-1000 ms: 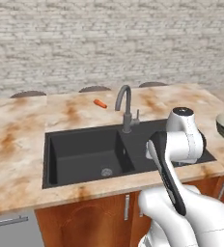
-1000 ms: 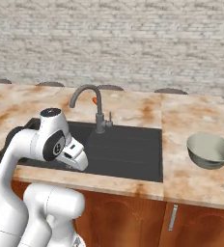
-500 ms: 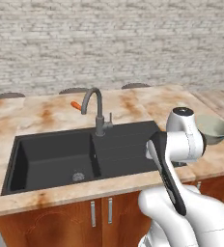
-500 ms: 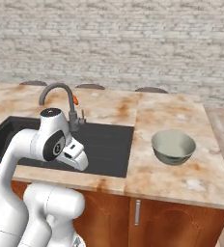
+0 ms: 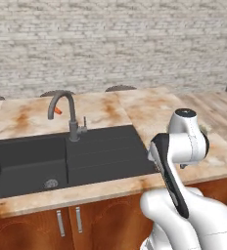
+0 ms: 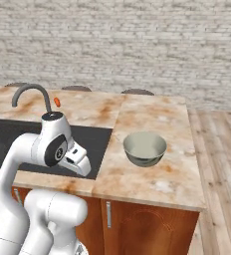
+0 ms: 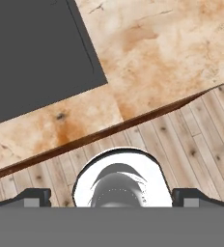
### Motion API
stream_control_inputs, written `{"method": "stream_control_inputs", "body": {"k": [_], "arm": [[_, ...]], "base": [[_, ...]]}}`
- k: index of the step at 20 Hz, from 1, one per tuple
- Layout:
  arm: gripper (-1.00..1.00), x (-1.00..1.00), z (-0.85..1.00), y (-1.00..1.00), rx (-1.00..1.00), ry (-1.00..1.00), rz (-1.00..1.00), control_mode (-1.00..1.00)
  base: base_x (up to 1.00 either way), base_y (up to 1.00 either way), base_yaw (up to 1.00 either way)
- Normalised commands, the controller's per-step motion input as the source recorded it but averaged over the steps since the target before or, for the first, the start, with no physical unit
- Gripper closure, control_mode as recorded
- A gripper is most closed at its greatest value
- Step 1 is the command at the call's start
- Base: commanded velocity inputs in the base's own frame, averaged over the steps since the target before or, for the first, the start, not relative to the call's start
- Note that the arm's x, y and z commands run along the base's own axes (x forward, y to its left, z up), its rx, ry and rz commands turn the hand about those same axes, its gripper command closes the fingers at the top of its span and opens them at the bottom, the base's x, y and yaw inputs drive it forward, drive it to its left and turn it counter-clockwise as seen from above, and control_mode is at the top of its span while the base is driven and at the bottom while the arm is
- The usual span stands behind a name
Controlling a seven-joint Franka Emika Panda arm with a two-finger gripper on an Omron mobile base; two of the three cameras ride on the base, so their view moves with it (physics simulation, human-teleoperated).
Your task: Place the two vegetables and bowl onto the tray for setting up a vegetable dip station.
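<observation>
Arm folded tight and tucked low at the base, lower right of the left base view and lower left of the right base view, probably a carrying posture for driving along the counter rather than a reach. Gripper (image 7: 111, 195) pointed down past the counter edge at wooden floor in the hand view; finger tips (image 7: 33, 196) set wide at the 2 bottom corners, so jaws spread, nothing between them. Bowl (image 6: 145, 148) upright on the marble counter (image 6: 152, 117), centre right of the right base view, just right of the sink (image 6: 90, 138), well apart from the gripper; in the left base view mostly hidden behind the arm. Carrot (image 6: 57, 101) lying on the counter behind the faucet (image 6: 30, 92), upper left of the right base view, also a small orange spot left of the faucet neck (image 5: 58, 111) in the left base view. Green vegetable and tray: cannot tell where. Nothing yet gathered, so task judged barely begun, with the bowl the nearest thing to reach. Faucet standing between arm and carrot, likely an obstacle for a straight reach across the sink; sink basin also a drop hazard for anything carried over it. 2 dark rounded shapes, perhaps stool tops, at the far counter edge in the upper middle. Brick wall across the top, wooden floor on the right.
</observation>
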Motion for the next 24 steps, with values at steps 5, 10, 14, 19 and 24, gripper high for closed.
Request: {"method": "stream_control_inputs", "body": {"k": [5,10,14,19,24], "arm": [[-1.00,0.00,0.00,0.00,0.00,0.00,0.00,1.00],[-1.00,0.00,0.00,0.00,0.00,0.00,0.00,1.00],[-1.00,0.00,0.00,0.00,0.00,0.00,0.00,1.00],[-1.00,0.00,0.00,0.00,0.00,0.00,0.00,1.00],[-1.00,0.00,0.00,0.00,0.00,0.00,0.00,1.00]], "base": [[0.16,-0.51,0.00],[0.13,-0.32,0.00],[0.12,-0.16,0.00],[0.03,-0.07,0.00],[0.00,0.00,0.00]]}}
